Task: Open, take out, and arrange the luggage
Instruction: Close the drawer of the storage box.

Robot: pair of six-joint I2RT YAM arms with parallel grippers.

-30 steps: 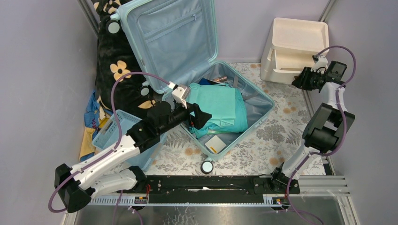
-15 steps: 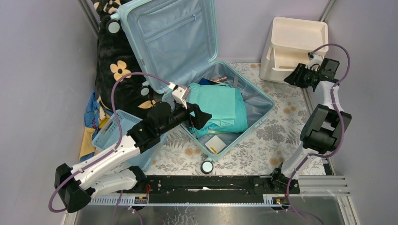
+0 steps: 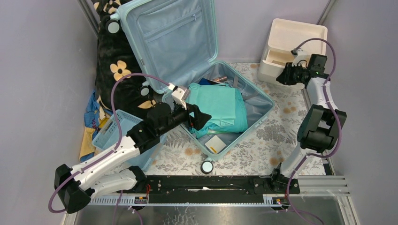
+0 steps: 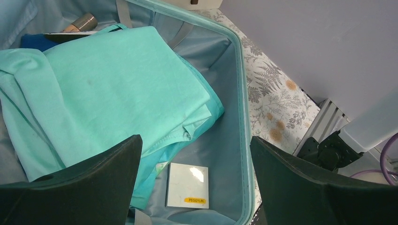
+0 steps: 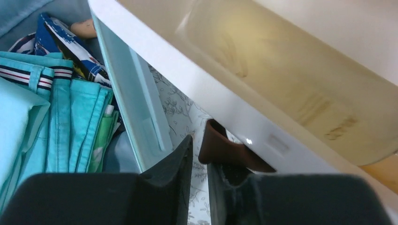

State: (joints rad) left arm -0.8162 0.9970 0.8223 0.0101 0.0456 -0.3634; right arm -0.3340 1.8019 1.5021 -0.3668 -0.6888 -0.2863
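Over the pale aqua hard-shell suitcase (image 3: pixel 171 40) lying open mid-table, our left gripper (image 4: pixel 195 147) hangs wide open. Our right gripper (image 5: pixel 201 152) is well away at the cream plastic drawer unit (image 5: pixel 291 84), jaws nearly together, and we can't tell if it's gripping anything.

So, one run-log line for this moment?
pale aqua hard-shell suitcase: open, packed | left gripper: open over folded teal cloth | right gripper: at cream plastic drawer unit

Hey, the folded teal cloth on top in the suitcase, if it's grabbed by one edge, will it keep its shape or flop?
Likely floppy: the teal cloth is thin fabric with loose, creased edges, so it would probably unfold and hang. It looks light for its bulk. The darker teal layer under it may drag along.
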